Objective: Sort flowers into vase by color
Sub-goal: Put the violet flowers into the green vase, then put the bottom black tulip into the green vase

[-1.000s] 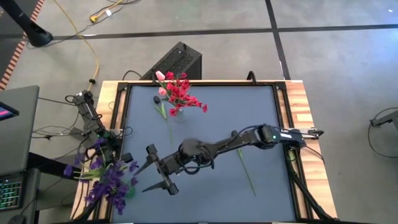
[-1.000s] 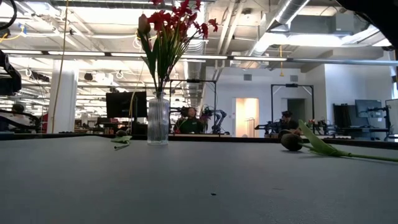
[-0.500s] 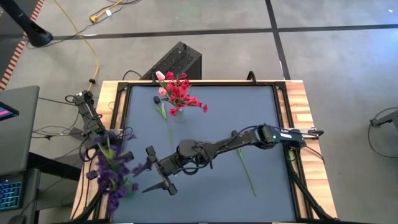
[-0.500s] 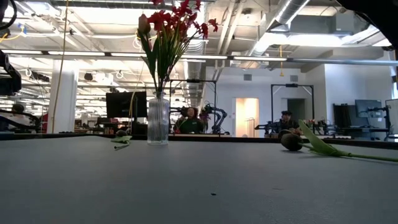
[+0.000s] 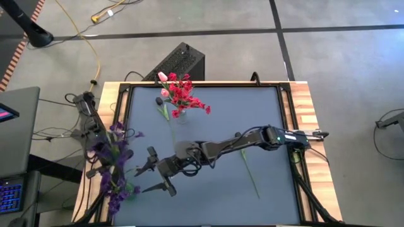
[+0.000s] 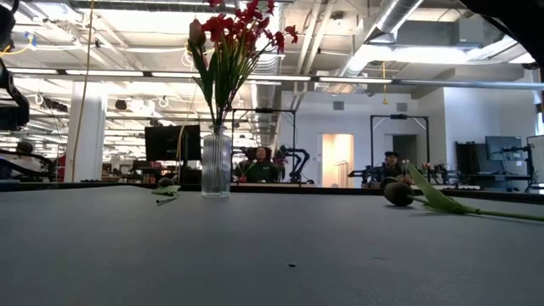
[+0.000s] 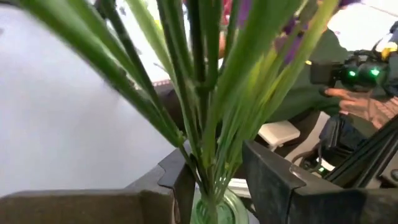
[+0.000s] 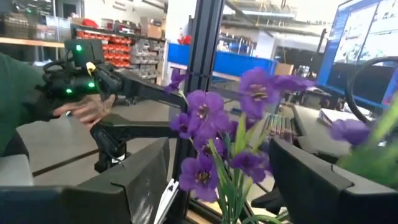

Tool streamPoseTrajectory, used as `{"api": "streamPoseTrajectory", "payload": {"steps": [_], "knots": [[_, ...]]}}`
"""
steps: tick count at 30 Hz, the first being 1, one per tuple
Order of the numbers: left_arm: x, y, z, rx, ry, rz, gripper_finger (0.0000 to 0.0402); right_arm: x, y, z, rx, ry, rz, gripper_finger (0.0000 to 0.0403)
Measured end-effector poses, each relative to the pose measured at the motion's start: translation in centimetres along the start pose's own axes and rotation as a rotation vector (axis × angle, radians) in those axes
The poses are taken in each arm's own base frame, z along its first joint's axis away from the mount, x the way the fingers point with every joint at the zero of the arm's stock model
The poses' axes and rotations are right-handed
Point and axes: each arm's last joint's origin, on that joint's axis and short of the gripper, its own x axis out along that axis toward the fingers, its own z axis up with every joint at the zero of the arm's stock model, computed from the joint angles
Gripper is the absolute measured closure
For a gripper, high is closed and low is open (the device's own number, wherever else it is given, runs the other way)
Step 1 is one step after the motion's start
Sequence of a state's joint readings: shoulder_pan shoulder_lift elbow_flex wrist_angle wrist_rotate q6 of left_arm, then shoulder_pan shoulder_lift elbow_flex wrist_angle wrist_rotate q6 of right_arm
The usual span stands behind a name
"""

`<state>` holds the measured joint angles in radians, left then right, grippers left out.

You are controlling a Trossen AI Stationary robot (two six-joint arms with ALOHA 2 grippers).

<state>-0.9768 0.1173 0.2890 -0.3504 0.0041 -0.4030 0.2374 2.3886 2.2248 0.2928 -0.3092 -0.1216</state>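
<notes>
The purple bunch [image 5: 112,165] has swung from a slumped lean over the table's left edge to a more upright stand at that edge. In the left wrist view its stems run down into what looks like a green glass vase [image 7: 210,211].

The left gripper [image 7: 217,180] has eased off. Its fingers [image 7: 273,186] now stand narrowly apart on either side of the stems, with a gap showing, so I judge the bunch released rather than held.

The right gripper [image 5: 140,181] has stayed close to the bunch on the table side. Its fingers are spread wide and hold nothing.

I take the purple placement as done, provided the bunch stays upright once the left arm clears.

The red flowers [image 5: 183,93] stand in the far vase [image 5: 180,115]. A tulip [image 5: 165,112] beside it and a stem [image 5: 249,169] under the right arm lie unsorted on the table [image 5: 271,126].
</notes>
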Motion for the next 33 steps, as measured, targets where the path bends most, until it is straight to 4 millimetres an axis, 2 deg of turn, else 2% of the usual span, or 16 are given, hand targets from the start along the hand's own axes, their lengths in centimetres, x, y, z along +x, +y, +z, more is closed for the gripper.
{"api": "streamPoseTrajectory", "payload": {"steps": [4,11,27,33], "knots": [[-0.6,-0.1,0.2,-0.118,0.048,0.037,0.0284,0.0,-0.2,0.5,0.013,0.041,0.002,0.0101],[-0.8,0.3,-0.8,-0.323,0.159,0.087,0.0284,-0.1,-0.3,0.8,0.012,0.063,0.004,0.0101],[-0.9,0.1,-1.0,-0.44,0.223,0.04,0.0284,-0.1,-0.3,0.5,0.019,0.093,0.007,0.0101],[-1.0,0.3,-1.6,-0.503,0.283,0.071,0.0285,-0.1,-0.3,0.5,0.015,0.091,0.006,0.0101]]}}
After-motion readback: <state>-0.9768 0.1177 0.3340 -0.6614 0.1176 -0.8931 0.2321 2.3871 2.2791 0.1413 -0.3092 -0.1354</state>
